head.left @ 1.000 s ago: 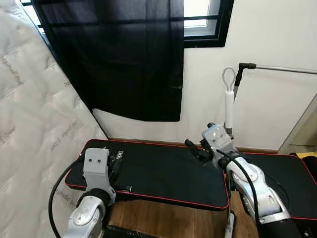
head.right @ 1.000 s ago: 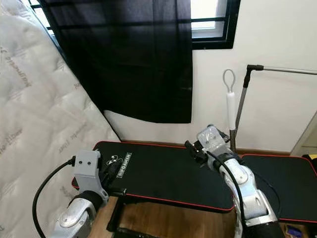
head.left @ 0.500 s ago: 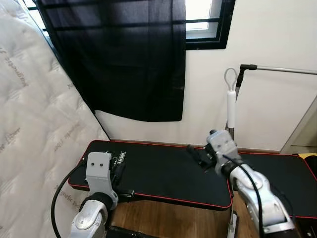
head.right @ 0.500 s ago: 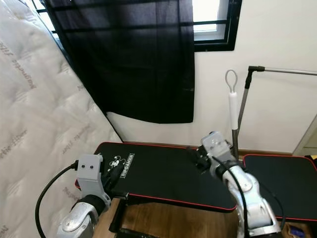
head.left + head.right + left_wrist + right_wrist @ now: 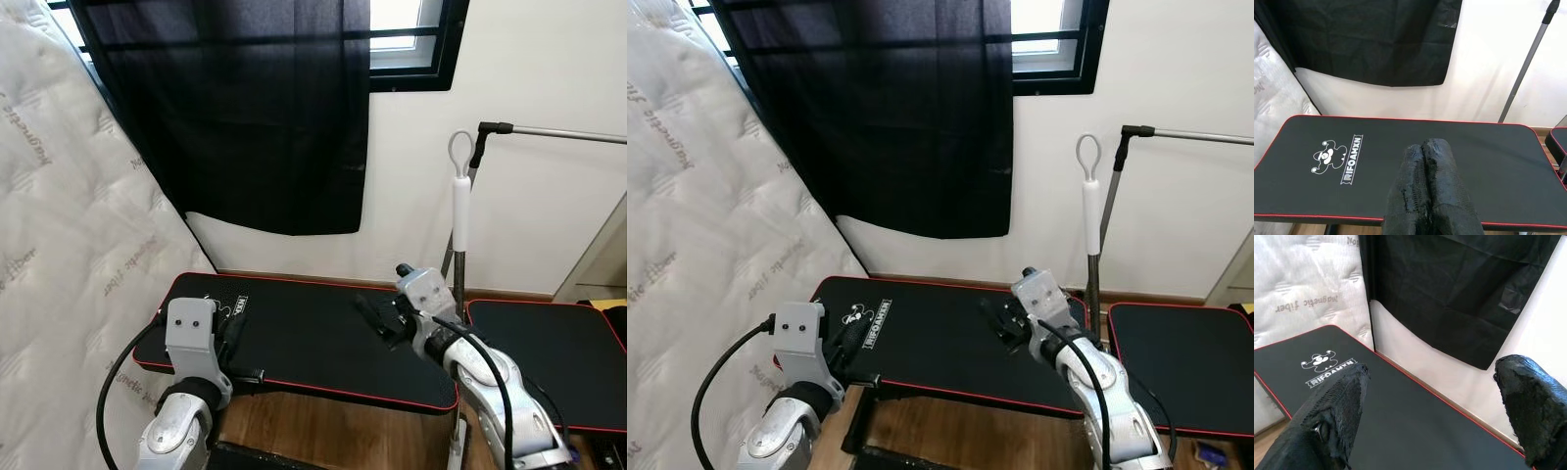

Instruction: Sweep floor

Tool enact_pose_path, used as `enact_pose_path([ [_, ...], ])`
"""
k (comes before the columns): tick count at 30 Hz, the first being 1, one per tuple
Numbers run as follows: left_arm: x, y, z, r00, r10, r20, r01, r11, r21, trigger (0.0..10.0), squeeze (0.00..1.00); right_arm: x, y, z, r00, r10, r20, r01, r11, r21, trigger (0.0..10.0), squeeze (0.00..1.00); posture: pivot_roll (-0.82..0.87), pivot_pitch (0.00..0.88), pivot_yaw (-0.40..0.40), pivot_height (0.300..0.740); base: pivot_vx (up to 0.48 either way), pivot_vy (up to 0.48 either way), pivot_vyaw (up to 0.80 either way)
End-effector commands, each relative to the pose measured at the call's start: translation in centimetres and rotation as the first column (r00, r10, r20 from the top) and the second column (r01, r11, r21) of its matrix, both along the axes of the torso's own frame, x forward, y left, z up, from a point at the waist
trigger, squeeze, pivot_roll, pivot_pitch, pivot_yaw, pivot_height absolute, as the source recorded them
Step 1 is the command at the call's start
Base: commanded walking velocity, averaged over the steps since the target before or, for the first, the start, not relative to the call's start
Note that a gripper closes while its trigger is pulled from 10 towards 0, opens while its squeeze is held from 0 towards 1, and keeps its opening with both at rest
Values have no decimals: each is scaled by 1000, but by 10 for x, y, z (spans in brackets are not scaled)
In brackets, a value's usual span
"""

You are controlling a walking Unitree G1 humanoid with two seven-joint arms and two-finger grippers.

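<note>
The left gripper [image 5: 1425, 183] hangs low over the near left corner of a black bench pad [image 5: 313, 333], its two black fingers pressed flat together, clenched on nothing. That pad has a red piping edge and a white jester logo [image 5: 1344, 155] printed near its left end.

The right gripper [image 5: 377, 315] sits above the pad toward its right end, pointing left across it; its fingers [image 5: 1334, 411] stand wide apart, released, with nothing between them.

A second black pad [image 5: 544, 343] with the same red edge lies just beside the first, at its right end.

Behind the gap between the two pads, a broom handle [image 5: 458, 211] stands upright against the white wall [image 5: 529, 69]. It is white, topped with a hanging loop, and neither gripper touches it. A dark pole rises next to it and bends into a silver clothes rail [image 5: 558, 132] running off to the right.

A quilted white mattress [image 5: 69, 235] leans on the left. A black curtain [image 5: 235, 108] hangs over the window [image 5: 402, 39] on the far wall.
</note>
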State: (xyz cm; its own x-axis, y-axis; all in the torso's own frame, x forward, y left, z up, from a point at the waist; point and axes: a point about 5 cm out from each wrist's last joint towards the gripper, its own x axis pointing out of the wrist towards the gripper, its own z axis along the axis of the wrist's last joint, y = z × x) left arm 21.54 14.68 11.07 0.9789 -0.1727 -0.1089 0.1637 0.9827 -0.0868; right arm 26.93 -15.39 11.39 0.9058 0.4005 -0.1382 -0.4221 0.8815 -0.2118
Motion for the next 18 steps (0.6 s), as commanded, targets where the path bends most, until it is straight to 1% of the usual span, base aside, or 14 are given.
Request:
enact_pose_path([
  [1, -1, 0, -1, 1000, -10, -3, 10, 1000, -7, 10000, 0, 1, -1, 3, 1000, -6, 11, 5, 1000, 20, 10000, 0, -63, 0, -9, 740, 0, 0, 0],
  [3, -1, 4, 1, 999, -39, 6, 39, 999, 24, 10000, 0, 6, -11, 6, 998, -38, 53, 40, 998, -40, 10000, 0, -67, 0, -15, 740, 0, 0, 0],
  [5, -1, 25, 2, 997, -71, 23, 64, 977, 203, 10000, 0, 17, -34, 10, 991, -111, 71, 116, 992, -59, 10000, 0, -66, 0, -18, 740, 0, 0, 0],
  [6, -1, 25, 2, 997, -71, 23, 64, 977, 203, 10000, 0, 17, -34, 10, 991, -111, 71, 116, 992, -59, 10000, 0, -66, 0, -18, 740, 0, 0, 0],
  [7, 0, 31, 3, 997, -78, 26, 69, 966, 250, 10000, 0, 19, -40, 12, 989, -130, 72, 134, 989, -57, 10000, 0, -66, 0, -18, 740, 0, 0, 0],
  [8, 2, 43, 5, 999, -44, 27, 36, 967, 251, 10000, 0, 22, -46, 14, 988, -138, 75, 143, 988, -58, 10000, 0, -64, 0, -12, 740, 0, 0, 0],
  [9, 3, 50, 8, 999, -22, 35, 13, 971, 239, 10000, 0, 22, -48, 16, 988, -135, 78, 140, 988, -61, 10000, 0, -63, 0, -10, 740, 0, 0, 0],
  [11, 4, 53, 11, 999, -7, 45, -3, 975, 222, 10000, 0, 23, -48, 17, 989, -127, 79, 132, 989, -62, 10000, 0, -63, 0, -10, 740, 0, 0, 0],
  [12, 5, 52, 13, 999, -2, 51, -8, 982, 187, 10000, 0, 22, -45, 17, 990, -115, 76, 120, 991, -60, 10000, 0, -62, 0, -9, 740, 0, 0, 0],
  [13, 2, 34, 12, 998, -35, 48, 28, 990, 139, 10000, 0, 15, -32, 13, 995, -75, 62, 78, 996, -43, 10000, 0, -65, 0, -6, 740, 0, 0, 0],
  [14, 0, 26, 11, 998, -49, 42, 44, 992, 114, 10000, 0, 12, -25, 12, 997, -60, 54, 62, 998, -31, 10000, 0, -67, 0, -5, 740, 0, 0, 0],
  [15, 0, 26, 11, 998, -49, 42, 44, 992, 114, 10000, 0, 12, -25, 12, 997, -60, 54, 62, 998, -31, 10000, 0, -67, 0, -5, 740, 0, 0, 0],
  [16, -3, 16, 9, 998, -52, 34, 50, 997, 66, 10000, 0, 8, -18, 10, 998, -49, 40, 49, 999, -7, 10000, 0, -67, 0, -5, 740, 0, 0, 0],
  [18, -4, 15, 8, 998, -50, 33, 48, 997, 55, 10000, 0, 8, -17, 9, 998, -48, 37, 48, 999, -2, 10000, 0, -67, 0, -5, 740, 0, 0, 0],
])
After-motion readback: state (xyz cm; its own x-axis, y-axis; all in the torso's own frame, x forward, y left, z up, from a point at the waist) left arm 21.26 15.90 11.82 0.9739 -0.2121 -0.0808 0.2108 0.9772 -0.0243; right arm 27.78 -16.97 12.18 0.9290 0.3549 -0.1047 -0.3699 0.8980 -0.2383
